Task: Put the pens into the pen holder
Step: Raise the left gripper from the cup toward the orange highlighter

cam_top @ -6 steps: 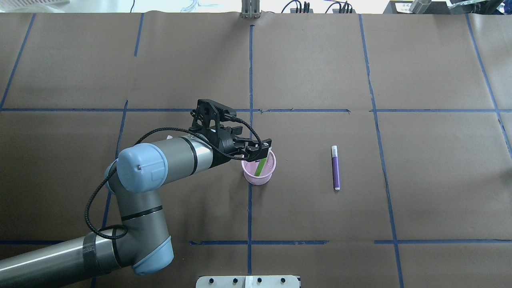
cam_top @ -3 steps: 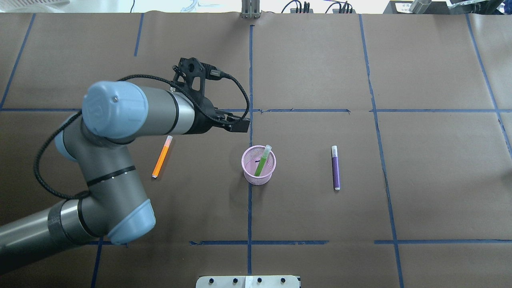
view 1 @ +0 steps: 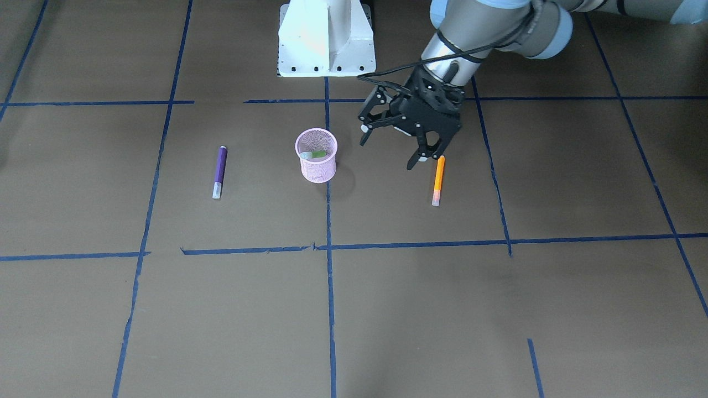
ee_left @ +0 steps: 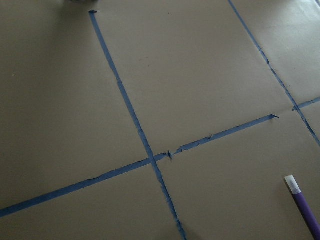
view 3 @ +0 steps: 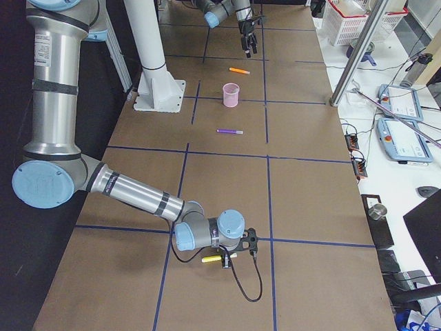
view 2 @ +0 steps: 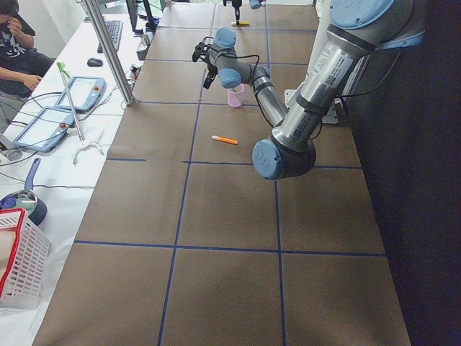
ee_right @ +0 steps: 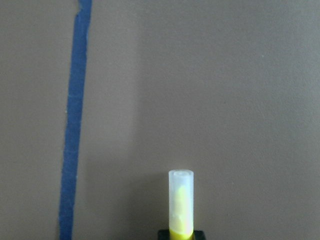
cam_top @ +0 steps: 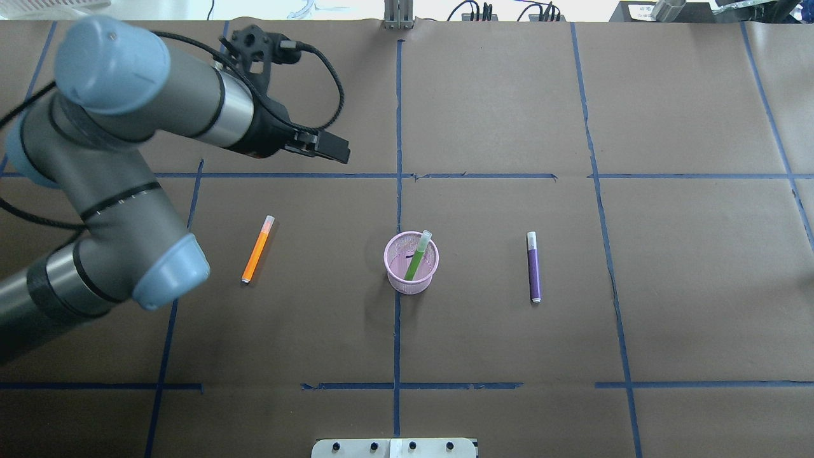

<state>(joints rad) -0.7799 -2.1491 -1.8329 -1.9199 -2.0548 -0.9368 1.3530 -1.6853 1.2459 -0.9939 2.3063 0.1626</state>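
Note:
The pink mesh pen holder (cam_top: pixel 411 281) stands mid-table with the green pen (cam_top: pixel 416 258) leaning inside it, cap end up. The orange pen (cam_top: pixel 257 249) lies flat to its left and the purple pen (cam_top: pixel 534 267) flat to its right. My left gripper (view 1: pixel 390 149) is open and empty, raised above the table beside the orange pen (view 1: pixel 438 178). It also shows in the overhead view (cam_top: pixel 340 151). My right gripper (view 3: pixel 234 254) is low over the near end of the table, out of the overhead view. It is shut on a yellow pen (ee_right: pixel 180 205).
Brown paper with blue tape lines (cam_top: pixel 399 127) covers the table. The robot base (view 1: pixel 326 38) stands at the table's robot side. White baskets (view 3: pixel 351 21) and tablets (view 3: pixel 403 141) lie on a side bench beyond the table edge. A person (view 2: pixel 14 43) sits past that bench.
My left gripper has let go of the green pen in the holder, then risen and swung back and to the left, toward the orange pen. The pens and holder have not moved.

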